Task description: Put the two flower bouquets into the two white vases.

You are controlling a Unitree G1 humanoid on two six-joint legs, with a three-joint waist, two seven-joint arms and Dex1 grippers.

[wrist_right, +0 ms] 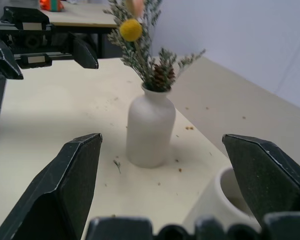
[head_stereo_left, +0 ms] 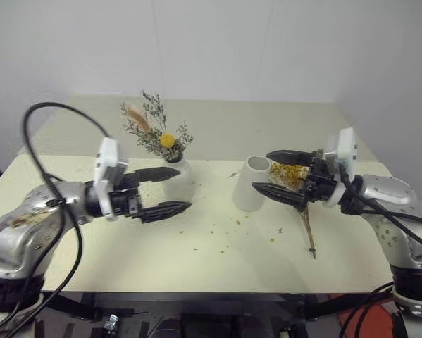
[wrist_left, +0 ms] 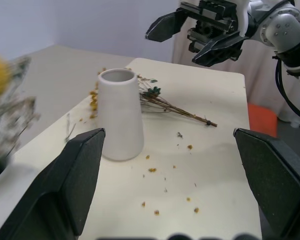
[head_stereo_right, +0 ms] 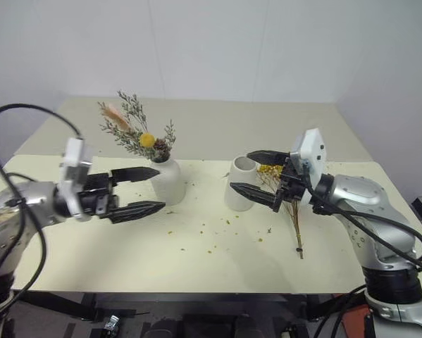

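Your left gripper (head_stereo_left: 163,191) hangs above the left half of the desk (head_stereo_left: 218,260), its forearm reaching in from the left edge and lying about level, pointing across toward the middle. Its fingers (head_stereo_left: 165,208) are spread wide with nothing between them. Just beyond their tips stands the rounded bottle vase (head_stereo_left: 180,182), upright, a little left of the desk's centre and toward the far edge. The mixed grey-green bouquet (head_stereo_left: 154,132) with its beige plume and round yellow bloom stands in that vase's narrow neck.

Your right gripper (head_stereo_left: 275,171) comes in from the right edge, also roughly level, pointing toward the left and slightly away from you. Its fingers (head_stereo_right: 251,191) are spread wide too and hold nothing. They hover above the desk close to the straight cylinder vase (head_stereo_left: 251,183), which stands upright near the centre of the desk with its wide mouth showing no stems.

The golden-yellow bouquet (wrist_left: 160,101) lies flat on the desk just beside the cylinder vase, on its right-edge side, the blooms nearest the vase and the thin brown stems (head_stereo_left: 308,228) running out toward the near right corner. Small yellow crumbs (head_stereo_left: 225,236) are scattered across the desk in front of both vases.
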